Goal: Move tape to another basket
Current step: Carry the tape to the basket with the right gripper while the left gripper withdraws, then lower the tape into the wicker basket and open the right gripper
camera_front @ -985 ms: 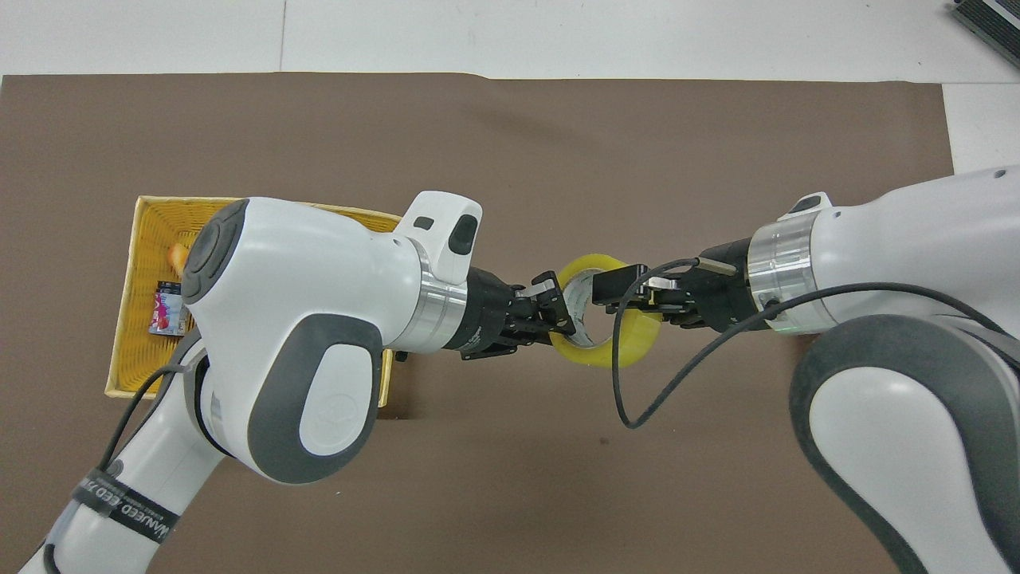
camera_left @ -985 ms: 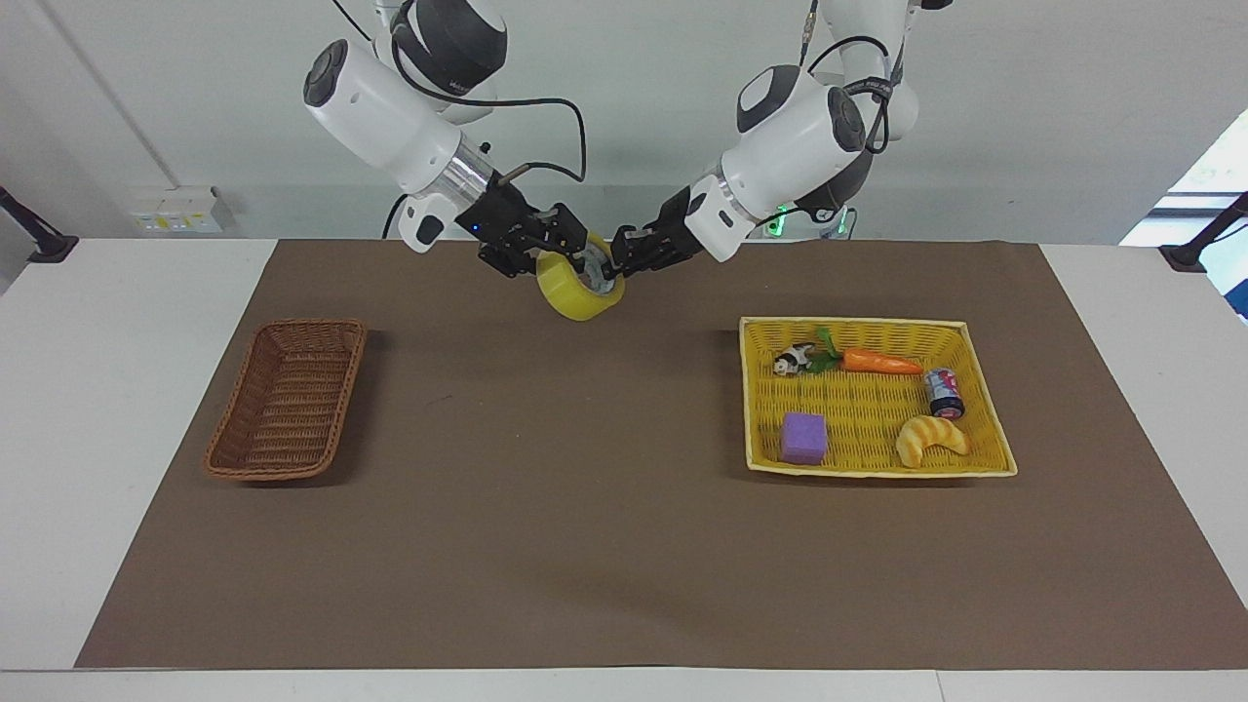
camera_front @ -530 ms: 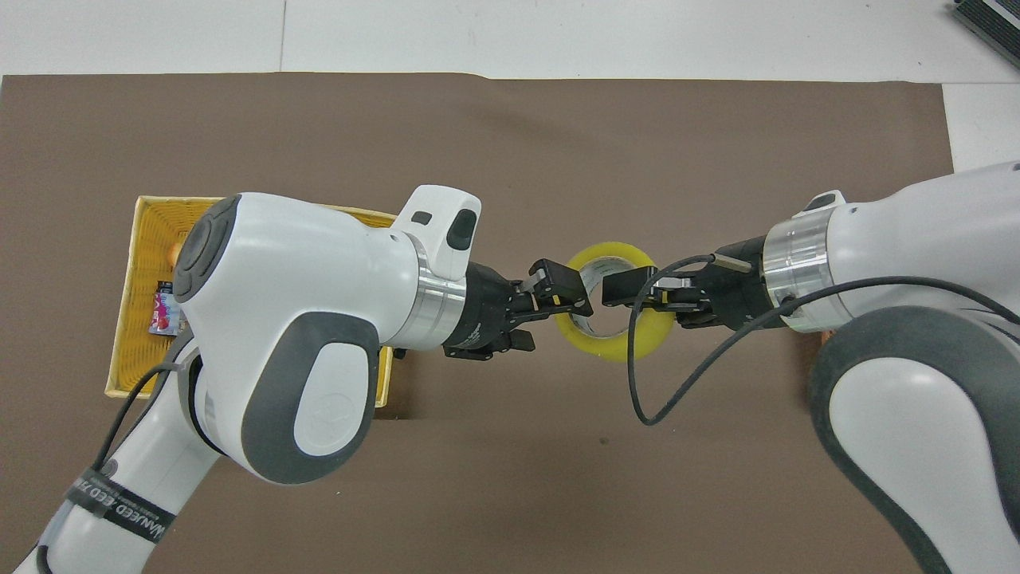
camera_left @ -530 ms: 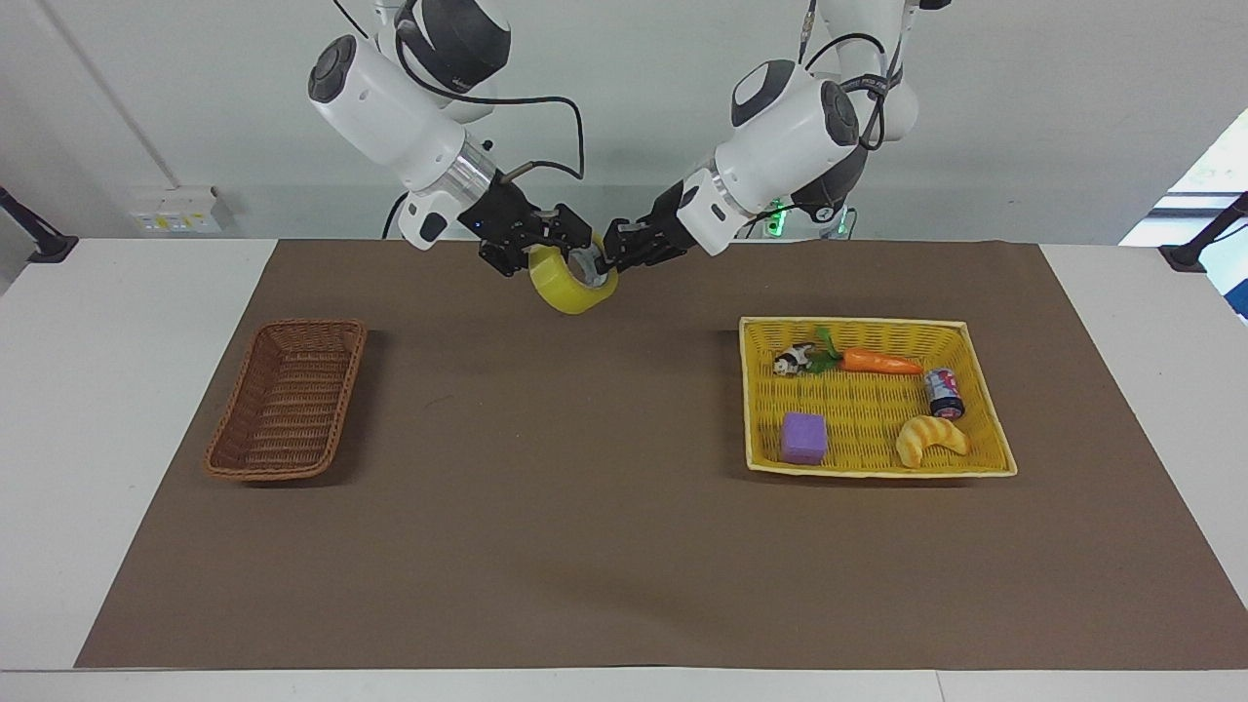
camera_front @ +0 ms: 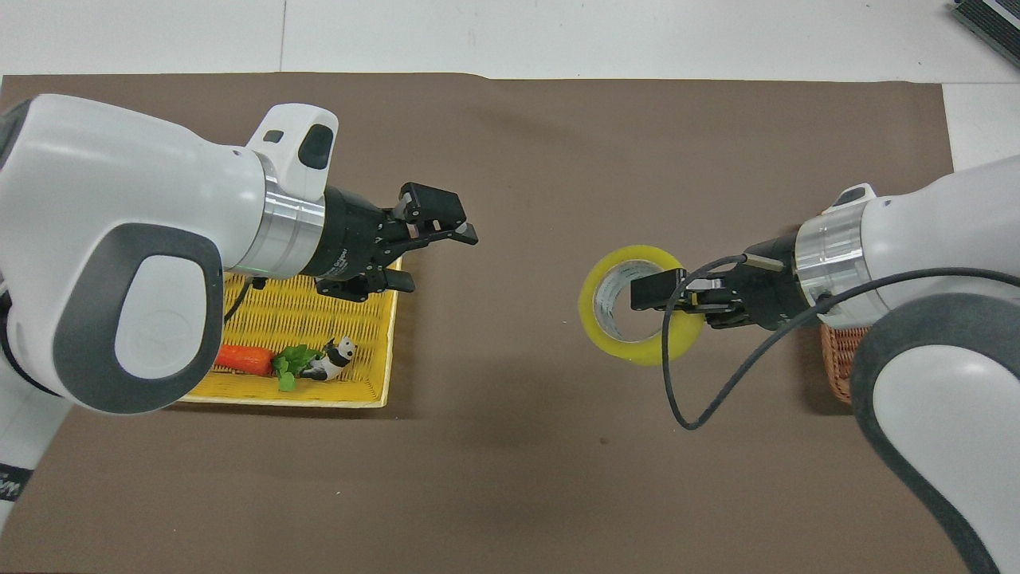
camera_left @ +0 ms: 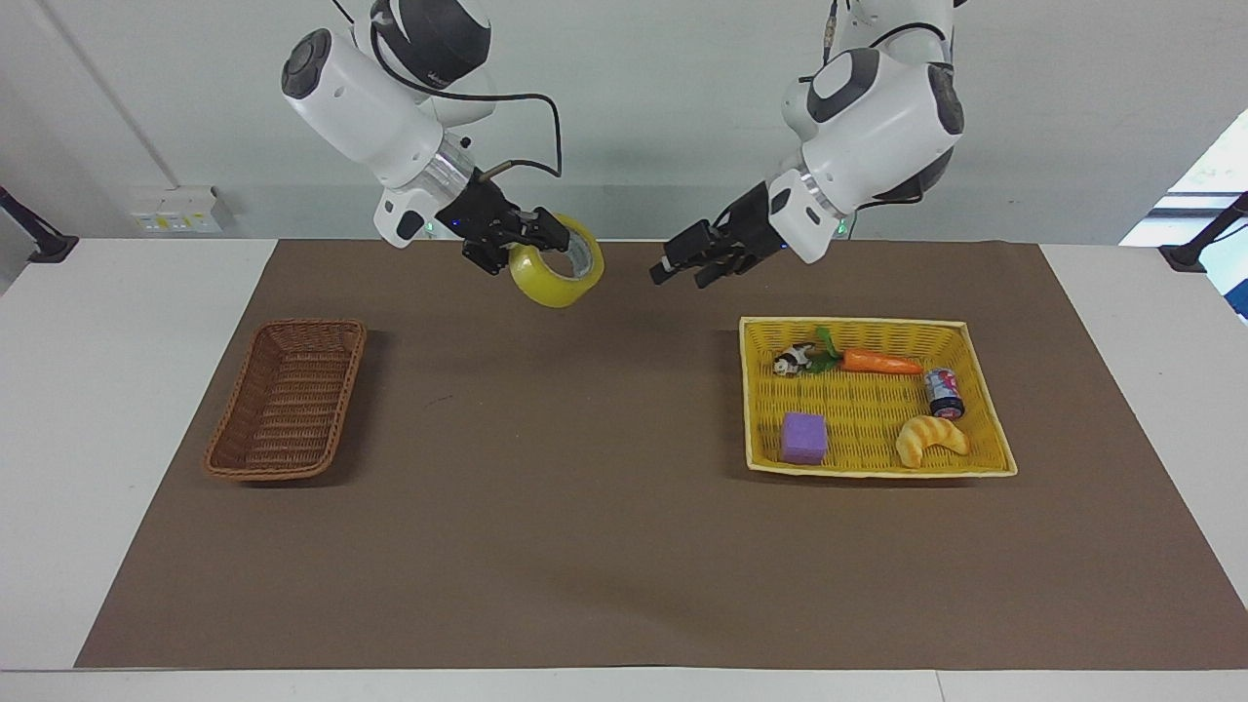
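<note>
The yellow tape roll (camera_left: pixel 548 283) hangs in the air over the brown mat, toward the robots' end and about mid-table. My right gripper (camera_left: pixel 539 238) is shut on its rim, with one finger inside the pale core. The roll also shows in the overhead view (camera_front: pixel 607 341), held by the right gripper (camera_front: pixel 663 296). My left gripper (camera_left: pixel 675 270) is open and empty, in the air apart from the tape, over the mat by the yellow basket's edge (camera_front: pixel 441 229). The dark-brown wicker basket (camera_left: pixel 288 400) stands empty at the right arm's end; only its corner shows in the overhead view (camera_front: pixel 837 363).
A wide yellow basket (camera_left: pixel 858 325) at the left arm's end holds a carrot (camera_left: pixel 880 363), a small panda toy (camera_left: pixel 793 361), a purple block (camera_left: pixel 803 438), a croissant toy (camera_left: pixel 932 440) and a small can (camera_left: pixel 943 391). The brown mat (camera_left: pixel 585 487) covers the table.
The left gripper has let go of the tape, opened and drawn back toward the yellow basket. The right gripper has carried the tape slightly toward the right arm's end.
</note>
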Controlling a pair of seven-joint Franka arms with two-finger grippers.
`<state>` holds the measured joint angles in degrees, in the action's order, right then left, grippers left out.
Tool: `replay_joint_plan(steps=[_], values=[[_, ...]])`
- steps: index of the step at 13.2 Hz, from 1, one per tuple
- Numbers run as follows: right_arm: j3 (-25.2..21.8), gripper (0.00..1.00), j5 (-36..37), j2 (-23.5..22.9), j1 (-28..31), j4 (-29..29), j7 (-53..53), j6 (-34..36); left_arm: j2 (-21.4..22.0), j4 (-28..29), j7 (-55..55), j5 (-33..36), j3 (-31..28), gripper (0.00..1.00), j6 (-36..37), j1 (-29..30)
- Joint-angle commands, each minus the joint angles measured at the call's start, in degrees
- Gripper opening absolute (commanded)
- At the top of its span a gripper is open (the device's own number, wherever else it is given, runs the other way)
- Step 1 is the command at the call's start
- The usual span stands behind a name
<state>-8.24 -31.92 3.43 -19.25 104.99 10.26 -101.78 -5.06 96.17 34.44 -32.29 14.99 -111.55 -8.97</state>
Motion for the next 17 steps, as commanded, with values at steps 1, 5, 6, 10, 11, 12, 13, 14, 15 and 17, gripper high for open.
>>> replay_joint_plan(steps=[1,5,6,10,11,12,13,14,15,17], values=[[-0.11,0.00,1.85,2.18,6.39,-0.49,-9.42,6.12,-0.30,-1.16,-3.04,17.87,0.48,1.00,2.73,1.32],[-0.20,0.00,7.02,3.42,22.31,0.47,-28.97,12.84,1.89,-2.91,-12.43,34.82,-0.66,1.00,11.17,4.40],[-0.20,0.00,7.65,3.42,24.42,1.26,-30.11,12.84,2.68,-4.40,-15.42,36.67,-1.45,1.00,12.74,5.79],[-0.29,0.00,10.64,-0.69,32.95,1.79,-39.34,9.42,4.62,-13.10,-26.95,36.78,-1.98,1.00,25.92,9.84],[-0.29,0.00,10.73,-2.62,34.44,1.62,-41.27,8.19,4.71,-13.90,-27.23,36.86,-2.68,1.00,27.25,10.55],[-0.29,0.00,10.82,-4.47,35.42,1.71,-42.42,5.92,6.27,-13.90,-27.40,36.34,-3.73,1.00,27.87,11.08],[-0.29,0.00,10.91,-6.49,36.21,1.71,-43.30,4.33,7.42,-13.82,-27.84,35.64,-4.35,1.00,29.01,11.08],[-0.29,0.00,11.35,-7.38,36.22,1.97,-44.18,2.48,7.69,-13.73,-29.06,33.63,-4.88,1.00,31.02,11.52],[-0.29,0.00,12.13,-7.65,36.22,2.23,-44.45,1.77,7.78,-13.73,-30.38,31.61,-4.97,1.00,31.56,12.30],[-0.29,0.00,14.16,-8.61,36.48,2.41,-45.76,0.80,8.22,-13.73,-30.39,31.15,-4.53,1.00,30.87,12.49]])
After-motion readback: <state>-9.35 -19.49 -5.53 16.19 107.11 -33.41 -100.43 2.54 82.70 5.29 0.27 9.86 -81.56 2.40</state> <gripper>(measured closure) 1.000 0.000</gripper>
